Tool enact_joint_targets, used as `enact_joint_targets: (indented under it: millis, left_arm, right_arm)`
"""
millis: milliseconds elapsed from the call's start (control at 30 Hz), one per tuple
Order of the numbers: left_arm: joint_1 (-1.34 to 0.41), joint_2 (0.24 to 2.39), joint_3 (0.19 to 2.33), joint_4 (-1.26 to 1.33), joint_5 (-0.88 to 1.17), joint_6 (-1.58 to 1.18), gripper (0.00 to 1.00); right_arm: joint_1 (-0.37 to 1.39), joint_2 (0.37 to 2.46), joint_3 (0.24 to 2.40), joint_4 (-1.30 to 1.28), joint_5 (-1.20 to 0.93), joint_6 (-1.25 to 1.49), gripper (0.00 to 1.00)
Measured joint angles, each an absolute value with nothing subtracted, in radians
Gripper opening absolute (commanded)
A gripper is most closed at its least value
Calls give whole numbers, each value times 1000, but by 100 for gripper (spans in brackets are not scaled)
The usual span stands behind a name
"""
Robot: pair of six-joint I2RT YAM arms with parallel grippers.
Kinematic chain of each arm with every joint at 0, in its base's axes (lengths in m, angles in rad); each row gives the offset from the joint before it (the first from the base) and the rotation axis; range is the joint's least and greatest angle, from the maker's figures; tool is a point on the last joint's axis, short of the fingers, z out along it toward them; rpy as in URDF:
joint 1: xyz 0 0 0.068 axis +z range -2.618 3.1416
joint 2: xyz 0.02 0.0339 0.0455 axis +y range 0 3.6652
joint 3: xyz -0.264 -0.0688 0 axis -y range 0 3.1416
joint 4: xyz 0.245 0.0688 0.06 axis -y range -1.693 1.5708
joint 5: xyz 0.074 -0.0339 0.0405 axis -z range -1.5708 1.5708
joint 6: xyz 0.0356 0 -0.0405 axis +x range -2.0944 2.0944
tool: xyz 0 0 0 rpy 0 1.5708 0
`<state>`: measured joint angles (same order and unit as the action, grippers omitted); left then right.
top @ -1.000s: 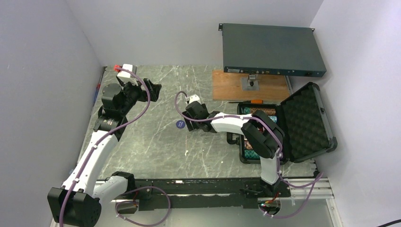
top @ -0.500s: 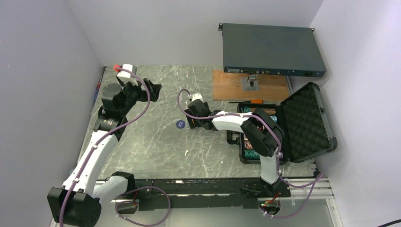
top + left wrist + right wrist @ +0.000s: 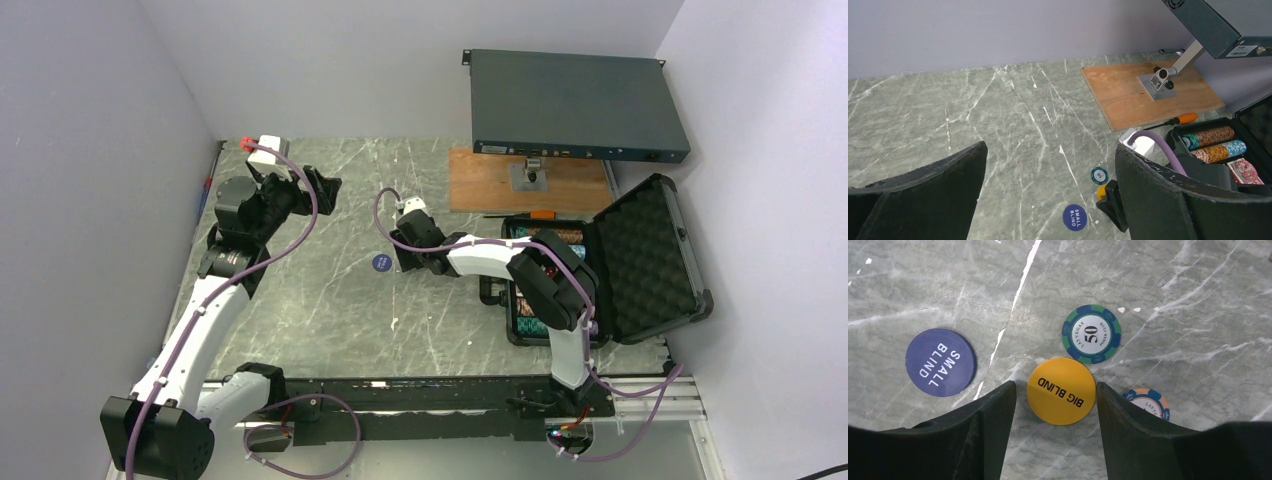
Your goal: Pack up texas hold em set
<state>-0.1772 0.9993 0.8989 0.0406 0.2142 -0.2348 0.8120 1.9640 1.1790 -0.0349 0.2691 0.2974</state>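
The black foam-lined case (image 3: pixel 645 258) stands open at the right with rolls of striped chips (image 3: pixel 1215 144) and a card deck (image 3: pixel 1244 170) inside. On the table lie a blue "SMALL BLIND" button (image 3: pixel 940 362), a yellow "BIG BLIND" button (image 3: pixel 1061 390), a green 50 chip (image 3: pixel 1091 334) and an orange-and-blue chip (image 3: pixel 1148 402). My right gripper (image 3: pixel 1056 390) is open, low over the table, its fingers either side of the yellow button. My left gripper (image 3: pixel 1050 160) is open and empty, held high at the back left.
A dark rack-mount box (image 3: pixel 575 105) stands on a bracket over a wooden board (image 3: pixel 530 185) at the back. An orange-handled screwdriver (image 3: pixel 1178 120) lies between the board and the case. Walls close in on the left, back and right.
My right gripper has shifted a little to the right and closed somewhat. The left arm has not moved.
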Motion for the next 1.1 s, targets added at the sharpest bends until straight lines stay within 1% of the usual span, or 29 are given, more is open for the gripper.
enact_joint_targets:
  millis: [200,367,667,1100]
  left_arm:
    - [-177,999,899,41,216,-235,99]
    - [-177,999,899,41,217,-237,99]
    - [-177,999,899,41,224,-253,99]
    - [-177,1000,899,41,225,-253,99]
  right_arm:
    - [807,1965,1179,-28,248,313,59]
    - [796,1965,1173,-12,236,331,56]
    - [791,1965,1170,-3,231,327,59]
    - [807,1964,1169,-18,250,279,58]
